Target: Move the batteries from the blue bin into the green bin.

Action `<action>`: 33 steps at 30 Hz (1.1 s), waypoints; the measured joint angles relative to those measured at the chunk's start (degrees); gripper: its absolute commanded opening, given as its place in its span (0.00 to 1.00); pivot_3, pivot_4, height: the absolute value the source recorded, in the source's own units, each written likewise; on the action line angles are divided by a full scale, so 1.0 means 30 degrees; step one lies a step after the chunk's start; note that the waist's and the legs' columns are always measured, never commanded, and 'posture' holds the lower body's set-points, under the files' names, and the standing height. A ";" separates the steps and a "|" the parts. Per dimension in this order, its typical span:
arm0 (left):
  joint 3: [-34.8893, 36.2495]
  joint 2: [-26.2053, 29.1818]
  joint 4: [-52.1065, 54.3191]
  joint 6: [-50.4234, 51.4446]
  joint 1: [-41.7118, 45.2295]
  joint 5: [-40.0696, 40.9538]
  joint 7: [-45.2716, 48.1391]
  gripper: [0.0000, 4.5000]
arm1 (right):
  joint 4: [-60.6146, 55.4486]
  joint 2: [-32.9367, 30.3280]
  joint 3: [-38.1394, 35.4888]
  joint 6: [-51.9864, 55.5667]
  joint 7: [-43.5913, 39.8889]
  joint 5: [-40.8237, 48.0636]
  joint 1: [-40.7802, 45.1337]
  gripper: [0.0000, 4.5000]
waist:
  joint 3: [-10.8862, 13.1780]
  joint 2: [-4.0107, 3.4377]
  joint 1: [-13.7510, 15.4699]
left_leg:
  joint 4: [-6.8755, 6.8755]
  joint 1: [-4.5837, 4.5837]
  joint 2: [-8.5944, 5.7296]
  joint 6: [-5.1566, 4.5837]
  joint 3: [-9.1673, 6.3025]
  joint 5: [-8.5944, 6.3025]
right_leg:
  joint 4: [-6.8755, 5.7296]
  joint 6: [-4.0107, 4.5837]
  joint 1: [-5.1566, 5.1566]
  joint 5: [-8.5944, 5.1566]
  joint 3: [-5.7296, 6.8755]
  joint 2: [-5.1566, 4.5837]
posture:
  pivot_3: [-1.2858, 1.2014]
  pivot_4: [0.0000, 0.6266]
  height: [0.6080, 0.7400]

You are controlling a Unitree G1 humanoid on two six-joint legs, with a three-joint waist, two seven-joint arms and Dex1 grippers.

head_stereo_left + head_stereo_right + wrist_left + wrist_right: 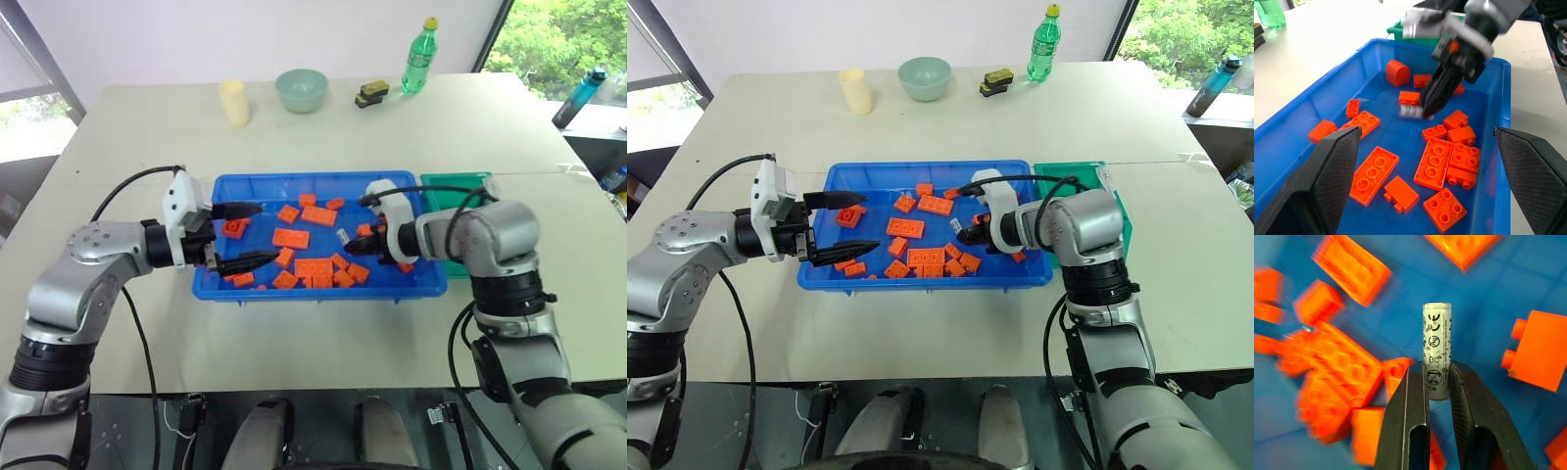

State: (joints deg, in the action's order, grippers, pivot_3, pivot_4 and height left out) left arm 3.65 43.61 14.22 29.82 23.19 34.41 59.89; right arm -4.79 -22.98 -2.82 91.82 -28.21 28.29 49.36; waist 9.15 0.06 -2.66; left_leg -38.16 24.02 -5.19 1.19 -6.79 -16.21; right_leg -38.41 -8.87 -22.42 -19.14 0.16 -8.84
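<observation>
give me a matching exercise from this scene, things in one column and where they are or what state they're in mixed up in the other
Things:
1. battery
2. left end effector
3. green bin
4. pale green bowl

Place or state:
A. open, at the left end of the blue bin
B. beside the blue bin's right end
C. on the far part of the table, near a green bottle
D. clamped between the right end effector's fingers

Pairs: 1-D, 2-A, 3-B, 4-C
</observation>
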 measured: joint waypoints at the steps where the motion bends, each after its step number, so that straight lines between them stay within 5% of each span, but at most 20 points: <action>1: 0.0001 0.0002 -0.0108 -0.0028 -0.0010 -0.0003 0.0036 1.00 | -0.0163 -0.0364 -0.0519 0.0091 -0.0085 0.0313 0.0336 0.02 | 0.0000 0.0000 0.0015 | 0.0001 0.0000 0.0000 0.0000 0.0000 0.0000 | 0.0000 0.0000 -0.0001 0.0000 0.0000 0.0000 | 0.52 0.24 0.92; 6: 0.0427 0.0118 -0.0899 -0.0063 -0.0445 0.0003 0.0229 1.00 | -0.0699 -0.3683 -0.3174 0.0034 -0.0258 0.1157 0.1466 0.02 | -0.0003 0.0005 0.0042 | 0.0005 0.0001 -0.0002 0.0000 0.0002 0.0000 | 0.0002 0.0000 0.0006 0.0000 0.0002 0.0000 | 0.52 0.24 0.92; 13: 0.1727 0.0838 -0.2635 -0.0157 -0.0027 0.0001 0.0523 1.00 | -0.0149 -0.8134 -0.3838 -0.2611 -0.1129 0.0599 -0.1429 0.02 | -0.0002 0.0004 0.0014 | 0.0011 0.0000 0.0007 -0.0005 0.0032 0.0001 | 0.0000 0.0000 0.0002 0.0000 0.0001 -0.0002 | 0.52 0.24 0.92; 21: 0.2136 0.1166 -0.3347 -0.0199 0.0806 -0.0028 0.0778 1.00 | -0.0639 -0.9140 -0.3185 -0.6977 -0.2374 0.0037 -0.5916 0.85 | -0.0002 0.0004 0.0023 | 0.0008 0.0000 0.0007 -0.0005 0.0037 0.0001 | -0.0008 -0.0001 0.0006 0.0000 0.0002 -0.0004 | 0.52 0.24 0.92; 29: 0.2655 0.2212 -0.4779 -0.1129 0.0690 -0.0330 0.1809 1.00 | -0.0826 -1.1886 -0.3412 -1.7372 -0.9410 -0.0828 -1.1844 0.85 | -0.0001 0.0006 0.0034 | -0.0002 -0.0007 0.0007 -0.0008 0.0040 0.0000 | 0.0014 -0.0003 0.0030 0.0000 0.0006 0.0007 | 0.52 0.24 0.92; 33: 0.3648 0.3076 -0.6365 -0.1494 0.0749 -0.0446 0.2146 1.00 | 0.2599 -1.3232 -0.5102 -2.0068 -1.1730 -0.0856 -1.0960 0.85 | 0.0001 0.0002 -0.0023 | 0.0007 -0.0044 0.0019 -0.0008 0.0053 0.0000 | 0.0039 -0.0003 0.0044 0.0000 0.0006 0.0010 | 0.52 0.24 0.92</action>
State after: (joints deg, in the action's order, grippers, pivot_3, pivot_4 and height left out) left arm 14.60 52.84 -4.88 25.34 25.44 33.07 66.33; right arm 3.01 -62.68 -18.13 31.61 -63.40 25.72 16.48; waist 9.16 0.06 -2.73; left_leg -38.14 23.89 -5.13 1.17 -6.63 -16.21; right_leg -38.29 -8.88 -22.29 -19.14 0.18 -8.81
